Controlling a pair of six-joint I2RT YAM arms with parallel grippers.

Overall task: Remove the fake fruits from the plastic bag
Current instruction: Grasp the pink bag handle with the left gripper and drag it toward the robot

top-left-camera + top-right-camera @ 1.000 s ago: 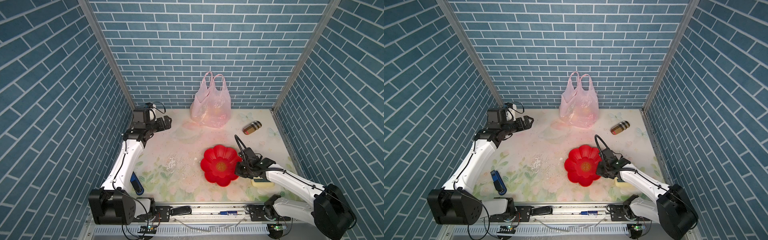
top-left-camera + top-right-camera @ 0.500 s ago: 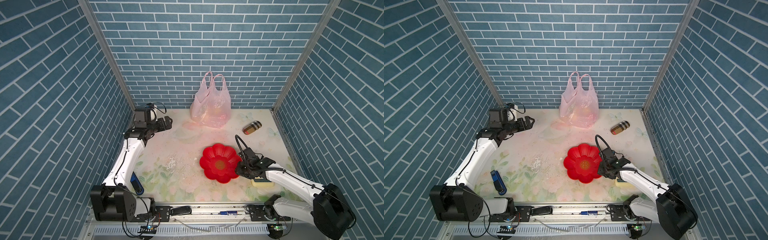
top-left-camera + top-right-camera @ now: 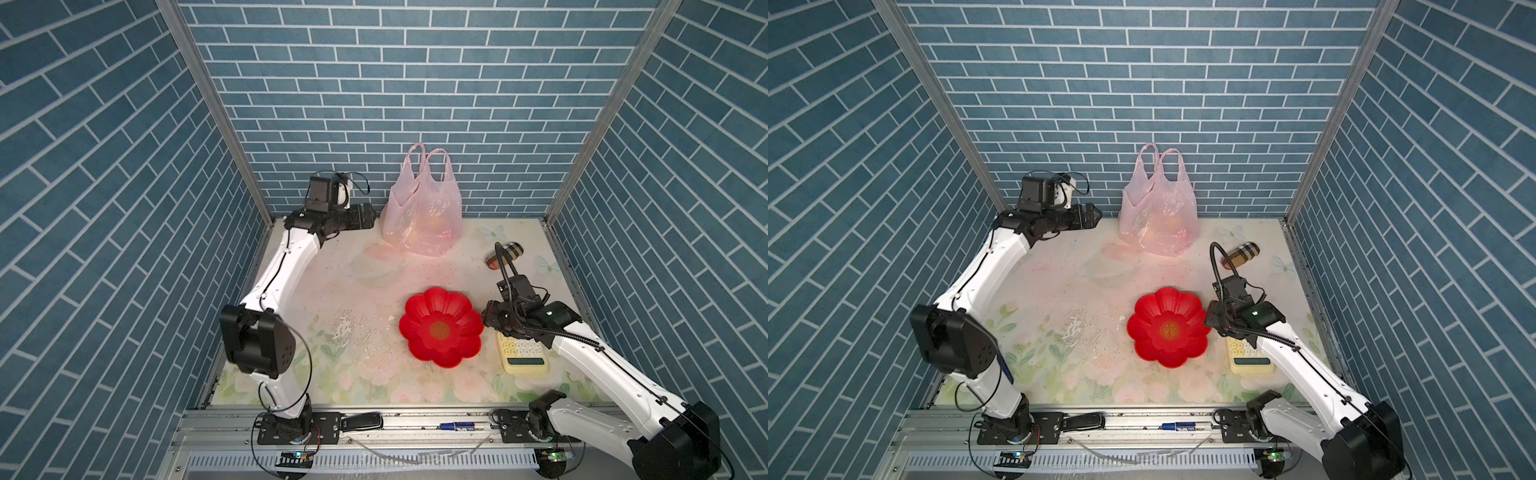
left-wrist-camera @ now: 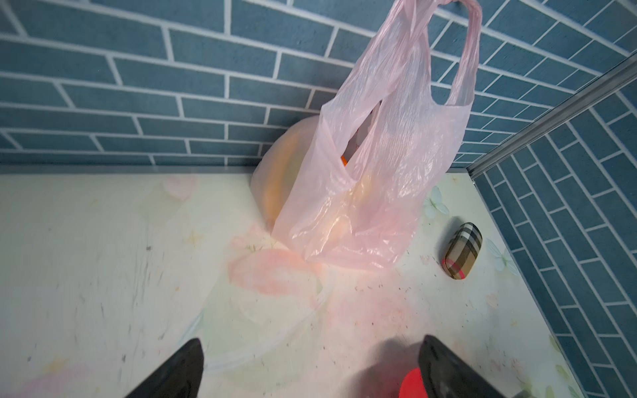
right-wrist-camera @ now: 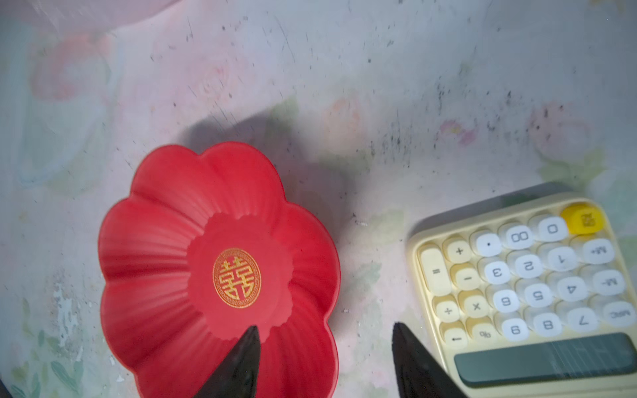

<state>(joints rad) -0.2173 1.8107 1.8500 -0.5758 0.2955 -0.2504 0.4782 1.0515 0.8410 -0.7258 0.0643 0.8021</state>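
Blue brick-patterned walls close in a floral table (image 3: 332, 374), and the bag (image 3: 422, 216) stands at the back, leaning on the wall with both handles up. Fruits (image 4: 339, 225) show only as orange and yellow blurs through the film; none lies on the table. Left gripper (image 4: 310, 341) hovers near the bag, pointing at it, jaws wide and empty. Right gripper (image 5: 324, 327) sits low at the dish (image 5: 172, 241), jaws apart astride its rim, one finger over the red and the other over bare table beside the calculator (image 5: 517, 275); it grips nothing. The step looks like the left arm's reach for the bag. It should go for the near handle or mouth edge, pinch film alone, and lift gently so the bag opens rather than topples. The right arm would then have to leave the dish and hold the far side. Thin film will likely slip and crumple, so a full close seems wise.
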